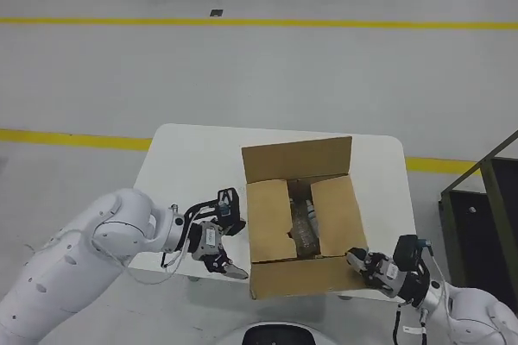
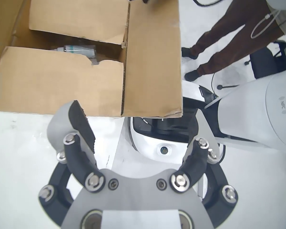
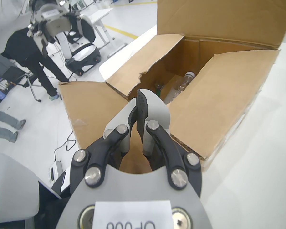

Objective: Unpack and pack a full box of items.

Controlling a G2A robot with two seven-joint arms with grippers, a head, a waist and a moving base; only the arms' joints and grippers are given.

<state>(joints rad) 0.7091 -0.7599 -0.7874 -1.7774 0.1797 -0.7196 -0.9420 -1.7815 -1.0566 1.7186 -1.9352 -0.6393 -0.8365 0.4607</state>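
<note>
Right gripper [image 3: 138,110] has its jaws pressed together over the corner of the near flap of the cardboard box [image 1: 281,228]; whether they nip the cardboard cannot be told. Left gripper [image 2: 137,122] hangs empty, jaws spread wide, just beside the box above the white table [image 1: 190,155]. Inside the box, between its open flaps, lies a clear bottle [image 3: 181,85] with a white cap.

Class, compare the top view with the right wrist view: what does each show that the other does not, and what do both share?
Top view adds the dark frame beside the table. Right wrist view adds the white cap on the bottle and a wheeled white robot on the floor behind. Both share the open cardboard box, the bottle inside it, and the right gripper, shut, at the near flap.
</note>
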